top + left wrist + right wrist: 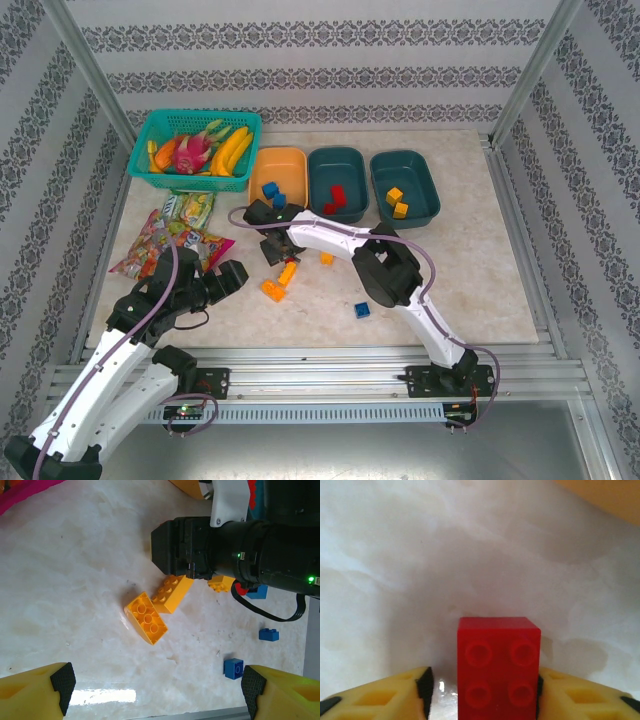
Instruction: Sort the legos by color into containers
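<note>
Red lego [498, 667] inside right pincer [482, 690], gap one side | left pincer [157, 685] apart (open table [75, 580] beneath)

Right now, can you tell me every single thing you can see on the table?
basket: one, teal mesh, back left, holding toy fruit
snack bags: a few, colourful, in front of the basket
orange bin: one, back row, two blue legos inside
middle teal bin: one, dark teal, red legos inside
right teal bin: one, dark teal, two yellow-orange legos inside
loose orange legos: three, mid-table
loose blue legos: at least two, nearer the front
red legos: at least two, on the table, one near the orange bin
left gripper: one, yellow fingers, open above the table
right gripper: one, yellow fingers either side of a red lego, a gap on one side
</note>
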Controlling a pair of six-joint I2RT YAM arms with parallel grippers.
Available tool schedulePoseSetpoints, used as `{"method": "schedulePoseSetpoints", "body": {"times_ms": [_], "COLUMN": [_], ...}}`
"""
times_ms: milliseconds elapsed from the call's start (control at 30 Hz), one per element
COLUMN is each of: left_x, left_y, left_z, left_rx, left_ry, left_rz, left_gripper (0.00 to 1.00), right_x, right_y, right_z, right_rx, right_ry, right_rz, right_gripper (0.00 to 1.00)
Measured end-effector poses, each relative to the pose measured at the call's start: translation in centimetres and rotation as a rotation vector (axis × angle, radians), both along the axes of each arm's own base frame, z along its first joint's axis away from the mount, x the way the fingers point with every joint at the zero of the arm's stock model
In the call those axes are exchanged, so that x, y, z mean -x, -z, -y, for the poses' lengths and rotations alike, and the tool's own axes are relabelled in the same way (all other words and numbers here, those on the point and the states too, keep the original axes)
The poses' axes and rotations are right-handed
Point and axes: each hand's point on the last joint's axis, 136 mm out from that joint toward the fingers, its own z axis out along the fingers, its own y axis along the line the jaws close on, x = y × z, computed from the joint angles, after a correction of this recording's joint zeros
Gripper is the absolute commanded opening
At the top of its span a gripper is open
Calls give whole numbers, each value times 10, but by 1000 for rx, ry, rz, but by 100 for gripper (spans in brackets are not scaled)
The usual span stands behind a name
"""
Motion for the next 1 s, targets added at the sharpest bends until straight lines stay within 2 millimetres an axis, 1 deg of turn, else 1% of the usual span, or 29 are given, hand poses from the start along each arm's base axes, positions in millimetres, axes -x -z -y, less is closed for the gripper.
{"method": "schedulePoseSetpoints", "body": {"times_ms": [200,333,400,467,533,567,633,700,733,800,833,867,900,967,1000], "left_x": [1,1,0,-4,-15,-22,-42,-61,-72,-90,-100,-108,-117,-133,-141], "left_y": [0,0,0,-6,-21,-29,-50,-65,-72,-81,-84,-87,-88,-87,-84], "left_z": [0,0,0,2,7,10,21,32,40,58,68,78,88,109,119], "left_rx": [0,0,-3,-10,-20,-24,-21,-16,-15,-10,-8,-6,-4,6,9], "left_ry": [-1,-1,0,8,25,35,63,87,105,145,167,187,206,243,258], "left_rz": [-3,-4,-9,-9,0,9,41,72,84,102,110,118,124,129,126], "left_gripper": [87,85,85,85,85,85,85,85,86,86,86,86,86,85,85], "right_x": [-1,-2,-2,0,3,2,-5,-19,-28,-44,-51,-57,-65,-77,-82], "right_y": [-1,-4,-9,-23,-49,-66,-107,-147,-166,-190,-197,-199,-199,-190,-183], "right_z": [0,0,1,5,14,21,40,67,86,126,148,165,187,222,241], "right_rx": [5,5,-1,-22,-61,-87,-158,-230,-263,-301,-306,-304,-294,-268,-251], "right_ry": [-15,-17,-16,-12,2,17,68,137,184,276,323,360,410,488,530], "right_rz": [3,12,19,36,64,83,138,203,238,292,311,322,329,325,315], "right_gripper": [26,25,25,25,25,25,25,25,24,25,25,25,25,25,24]}}
